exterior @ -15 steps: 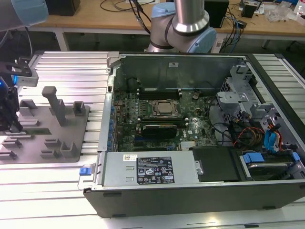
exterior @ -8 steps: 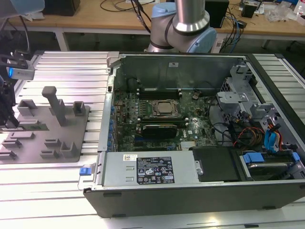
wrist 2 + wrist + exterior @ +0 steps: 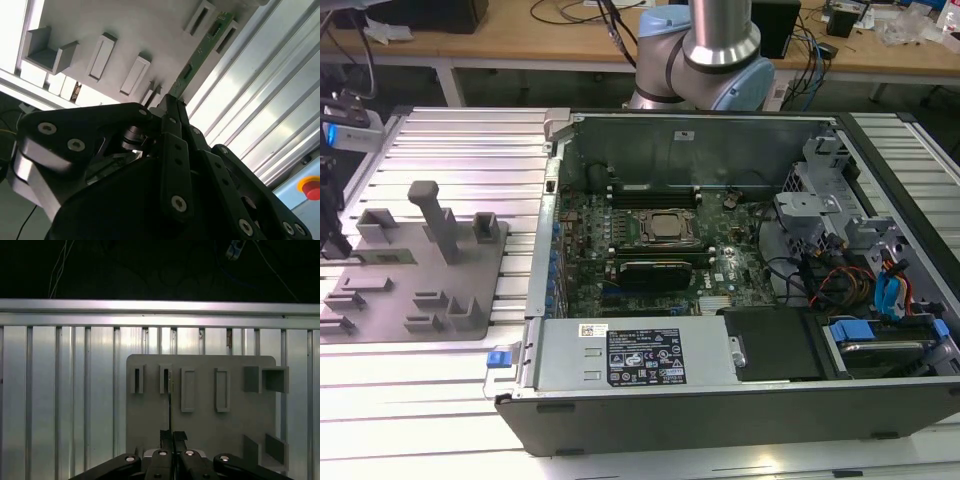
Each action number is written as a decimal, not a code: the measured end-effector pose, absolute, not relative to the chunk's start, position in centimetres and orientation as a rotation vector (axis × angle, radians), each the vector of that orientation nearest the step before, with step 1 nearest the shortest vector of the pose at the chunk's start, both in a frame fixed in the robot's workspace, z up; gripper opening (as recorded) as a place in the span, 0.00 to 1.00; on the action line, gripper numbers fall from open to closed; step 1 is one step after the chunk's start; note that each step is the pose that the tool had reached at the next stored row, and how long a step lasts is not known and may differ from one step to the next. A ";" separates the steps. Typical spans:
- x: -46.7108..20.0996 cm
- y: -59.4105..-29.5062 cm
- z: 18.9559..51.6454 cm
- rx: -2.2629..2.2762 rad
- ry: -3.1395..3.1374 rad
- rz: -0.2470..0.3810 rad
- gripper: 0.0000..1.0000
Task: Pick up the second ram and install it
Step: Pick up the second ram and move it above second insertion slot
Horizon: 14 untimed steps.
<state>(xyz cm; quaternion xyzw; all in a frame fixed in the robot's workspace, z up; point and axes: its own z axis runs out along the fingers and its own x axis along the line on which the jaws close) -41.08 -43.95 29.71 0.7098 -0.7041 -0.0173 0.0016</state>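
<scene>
End effector (image 3: 168, 101) is pinching the second ram (image 3: 201, 51) by one end, its dark fingers pressing together on the thin green board. In the first wrist view the end effector (image 3: 172, 434) is holding the ram (image 3: 170, 410) edge-on, and the stick is running straight out from the fingertips to a slotted block (image 3: 165, 379) on the grey tray (image 3: 145, 415); I cannot tell whether it is sitting in the tray or hanging clear of it. The tray is lying on the ribbed metal desk (image 3: 60, 390). In the exterior view the tray (image 3: 390, 290) is sitting at nine o'clock from the open computer case (image 3: 720, 410), whose motherboard (image 3: 650, 260) is facing up. The arm (image 3: 705, 60) is standing at twelve o'clock from the case.
</scene>
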 end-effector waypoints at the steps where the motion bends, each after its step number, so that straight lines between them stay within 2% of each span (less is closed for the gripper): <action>1: -41.1 -44.0 29.8 2.228 -2.210 -0.054 0.10; 14: -41.1 -43.9 32.2 2.228 -2.210 -0.054 0.10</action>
